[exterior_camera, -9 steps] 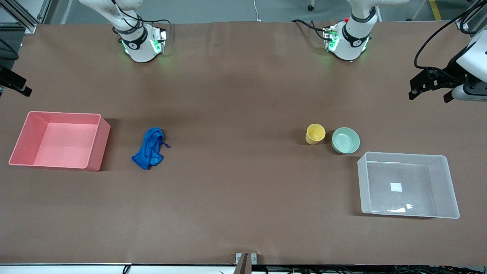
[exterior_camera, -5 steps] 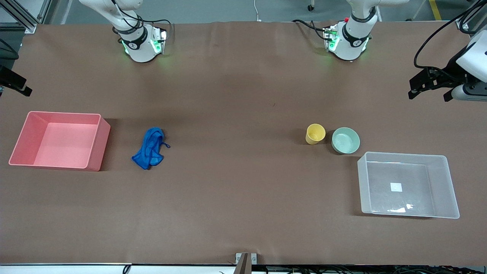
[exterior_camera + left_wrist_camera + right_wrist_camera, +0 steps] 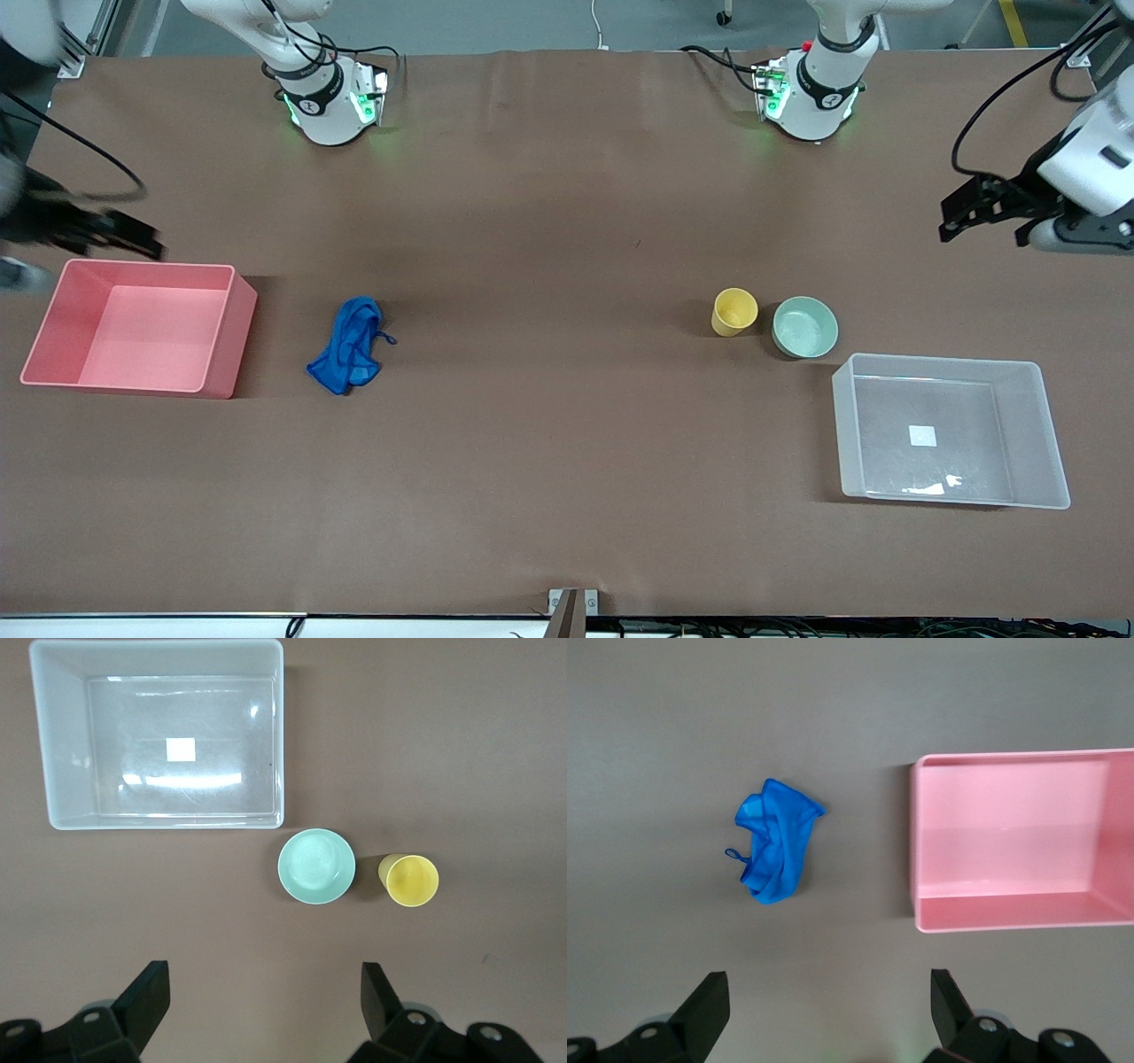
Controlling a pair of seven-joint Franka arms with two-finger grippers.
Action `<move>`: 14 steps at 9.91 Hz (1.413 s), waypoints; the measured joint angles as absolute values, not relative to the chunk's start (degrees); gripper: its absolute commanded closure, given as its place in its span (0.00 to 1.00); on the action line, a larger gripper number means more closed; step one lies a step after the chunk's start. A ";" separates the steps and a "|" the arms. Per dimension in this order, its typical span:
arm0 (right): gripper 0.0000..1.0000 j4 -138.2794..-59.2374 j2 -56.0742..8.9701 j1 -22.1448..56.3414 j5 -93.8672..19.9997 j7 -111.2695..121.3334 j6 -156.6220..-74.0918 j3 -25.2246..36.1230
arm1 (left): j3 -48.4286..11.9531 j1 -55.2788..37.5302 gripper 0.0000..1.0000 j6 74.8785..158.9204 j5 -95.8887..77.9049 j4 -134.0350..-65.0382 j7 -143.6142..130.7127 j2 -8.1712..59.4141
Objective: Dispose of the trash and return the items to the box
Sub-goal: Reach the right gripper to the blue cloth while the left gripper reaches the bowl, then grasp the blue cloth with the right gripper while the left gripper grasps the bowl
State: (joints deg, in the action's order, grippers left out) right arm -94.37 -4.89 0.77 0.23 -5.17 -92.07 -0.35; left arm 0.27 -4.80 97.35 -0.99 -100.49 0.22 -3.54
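Brown-covered bench [image 3: 567,221], bearing five loose things. Blue fabric trash [image 3: 347,346] [image 3: 776,850], crumpled, flat on bench toward right arm's end, just beside pink bin [image 3: 142,326] [image 3: 1023,850] but apart from it; bin holding nothing. Yellow cup [image 3: 733,311] [image 3: 409,880], upright, mouth up, toward left arm's end. Mint-green bowl [image 3: 804,326] [image 3: 316,865], upright, just beside cup, a narrow gap between, on the side toward clear box. Clear box [image 3: 950,430] [image 3: 159,733], white square label on floor, nearer front camera than bowl, one corner close to bowl without touching; nothing inside. Left gripper [image 3: 988,206] [image 3: 266,997], raised over bare bench at left arm's end, fingers [image 3: 146,997] spread wide, holding nothing. Right gripper [image 3: 106,235] [image 3: 830,1005], blurred in front view, raised over bench by pink bin's edge at right arm's end, fingers [image 3: 707,1005] spread wide, holding nothing.
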 measured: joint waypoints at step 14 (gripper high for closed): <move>0.23 -128.25 -23.09 3.57 3.91 -15.25 -148.65 -6.61 | 0.94 -4.72 0.80 152.48 -0.98 -135.51 0.71 16.88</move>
